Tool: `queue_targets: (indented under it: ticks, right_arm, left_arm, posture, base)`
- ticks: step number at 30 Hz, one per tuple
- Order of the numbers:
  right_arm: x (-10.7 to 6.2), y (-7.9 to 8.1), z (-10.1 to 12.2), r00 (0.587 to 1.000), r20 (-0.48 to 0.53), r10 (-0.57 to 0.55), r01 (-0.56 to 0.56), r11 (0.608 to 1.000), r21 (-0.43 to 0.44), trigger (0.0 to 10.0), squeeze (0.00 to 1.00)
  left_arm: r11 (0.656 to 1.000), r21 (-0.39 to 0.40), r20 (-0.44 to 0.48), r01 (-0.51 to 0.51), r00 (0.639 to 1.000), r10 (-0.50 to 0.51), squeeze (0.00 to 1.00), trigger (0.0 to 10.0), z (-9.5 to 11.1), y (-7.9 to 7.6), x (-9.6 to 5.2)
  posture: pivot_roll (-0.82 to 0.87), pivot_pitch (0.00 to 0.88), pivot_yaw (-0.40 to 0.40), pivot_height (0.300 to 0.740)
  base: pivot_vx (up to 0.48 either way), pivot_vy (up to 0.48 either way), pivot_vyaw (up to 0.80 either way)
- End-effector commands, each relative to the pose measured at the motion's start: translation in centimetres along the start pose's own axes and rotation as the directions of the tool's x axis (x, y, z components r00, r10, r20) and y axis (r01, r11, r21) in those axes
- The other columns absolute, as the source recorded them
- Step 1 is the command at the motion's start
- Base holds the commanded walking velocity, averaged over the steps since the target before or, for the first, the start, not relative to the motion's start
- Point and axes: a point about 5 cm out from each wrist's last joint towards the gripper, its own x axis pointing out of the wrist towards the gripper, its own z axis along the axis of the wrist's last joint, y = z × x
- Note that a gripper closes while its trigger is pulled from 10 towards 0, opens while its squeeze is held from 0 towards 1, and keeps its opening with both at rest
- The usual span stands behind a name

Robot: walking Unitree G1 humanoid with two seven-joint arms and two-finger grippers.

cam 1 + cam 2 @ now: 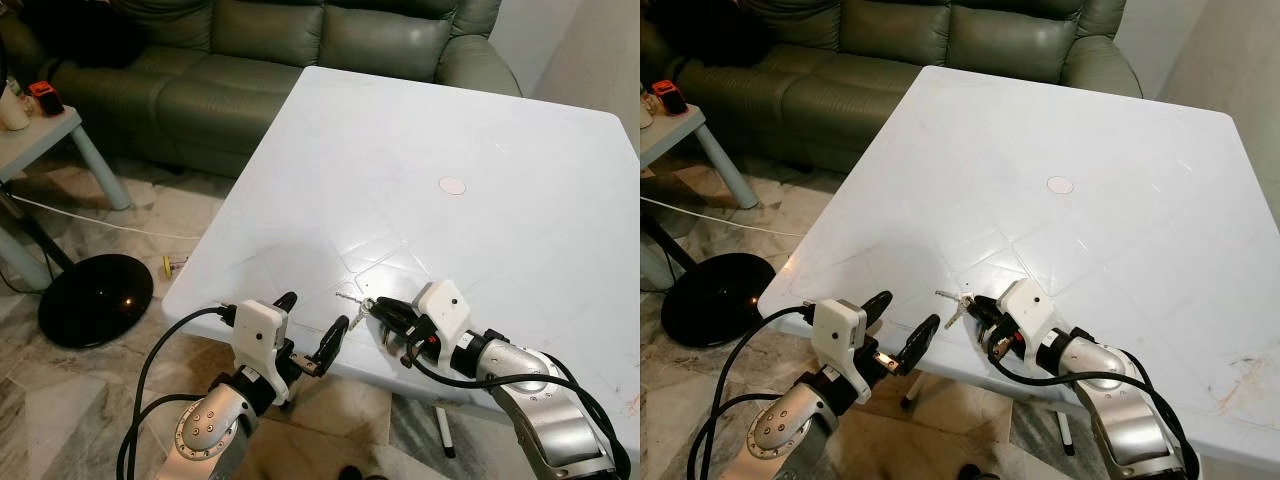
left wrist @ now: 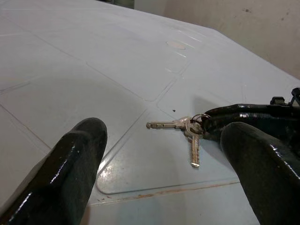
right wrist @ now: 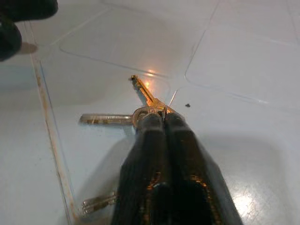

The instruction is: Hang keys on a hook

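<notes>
The keys (image 3: 140, 110) are being pinched at their ring by the closed right hand (image 3: 163, 117), lying on the white surface (image 1: 420, 140) near its front edge; the left hand (image 1: 312, 335) is being held open just beside. Lifting and hanging are judged outstanding.

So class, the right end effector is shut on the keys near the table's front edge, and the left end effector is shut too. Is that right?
One error: the left end effector is open, its fingers spread wide apart in the left wrist view. The right end effector is indeed shut on the keys near the table's front edge.
</notes>
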Motion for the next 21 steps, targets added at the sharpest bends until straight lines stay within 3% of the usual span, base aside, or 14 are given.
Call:
queue_targets:
  ticks: [1,9,12,15,21]
  right_arm:
    - [-0.2,-0.2,0.0,1.0,0.013,-0.012,0.012,1.0,0.009,0.0,0.0]
    - [-0.3,-0.8,0.8,0.995,0.075,-0.065,0.063,0.997,0.036,0.0,0.0]
    - [-0.3,-1.6,1.8,0.978,0.16,-0.132,0.113,0.986,0.126,0.0,0.0]
    - [-0.4,-2.0,2.2,0.968,0.188,-0.166,0.138,0.979,0.15,0.0,0.0]
    - [-0.6,-4.1,4.1,0.865,0.306,-0.399,0.309,0.902,0.301,0.0,0.0]
  left_arm:
    - [1.0,0.004,0.008,0.011,1.0,-0.011,0.0,10.0,0.3,-0.3,0.0]
    - [1.0,0.008,0.015,0.006,1.0,-0.006,0.0,10.0,0.4,-0.2,0.1]
    - [1.0,0.011,0.021,-0.015,1.0,0.015,0.0,10.0,0.5,0.1,0.4]
    - [0.999,0.017,0.026,-0.029,0.999,0.029,0.0,10.0,0.6,0.3,0.6]
    - [0.989,0.053,0.065,-0.135,0.989,0.132,0.0,10.0,1.9,2.0,3.4]
  posture:
    - [0.17,0.161,-0.055,0.74]
    - [0.17,0.161,-0.054,0.74]
    - [0.17,0.161,-0.054,0.74]
    - [0.17,0.156,-0.054,0.74]
    - [0.17,0.129,-0.049,0.74]
  base:
    - [0.0,0.0,0.0]
    - [0.0,0.0,0.0]
    - [0.0,0.0,0.0]
    - [0.0,0.0,0.0]
    - [0.0,0.0,0.0]
